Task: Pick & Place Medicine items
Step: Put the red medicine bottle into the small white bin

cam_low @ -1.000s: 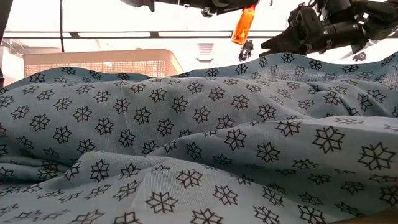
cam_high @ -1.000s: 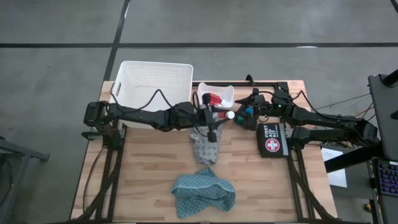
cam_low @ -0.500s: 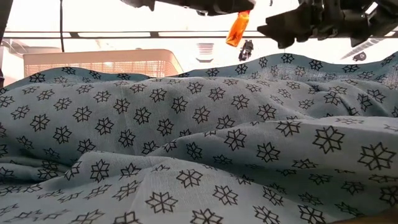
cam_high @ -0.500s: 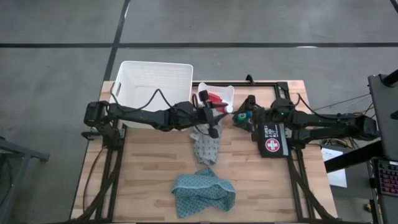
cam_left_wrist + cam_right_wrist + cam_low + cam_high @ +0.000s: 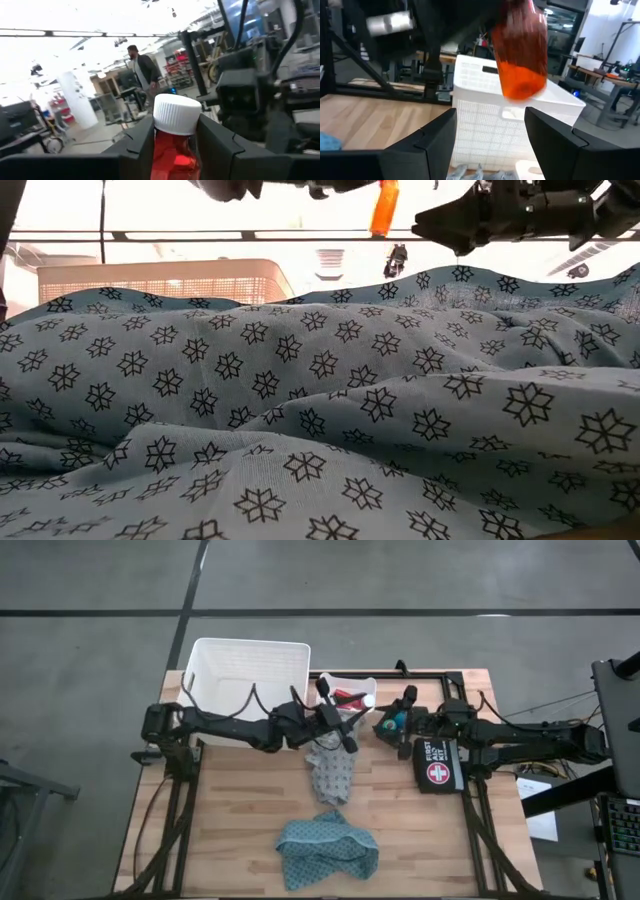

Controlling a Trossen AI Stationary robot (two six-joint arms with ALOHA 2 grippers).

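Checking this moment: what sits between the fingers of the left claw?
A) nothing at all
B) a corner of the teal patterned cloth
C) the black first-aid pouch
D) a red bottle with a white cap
D: the left wrist view shows the red bottle with its white cap clamped between the left claw fingers; in the high view it hangs next to the small white tray.

White basket [image 5: 250,668], cloths [image 5: 328,849] (patterned), pouch [image 5: 437,764]
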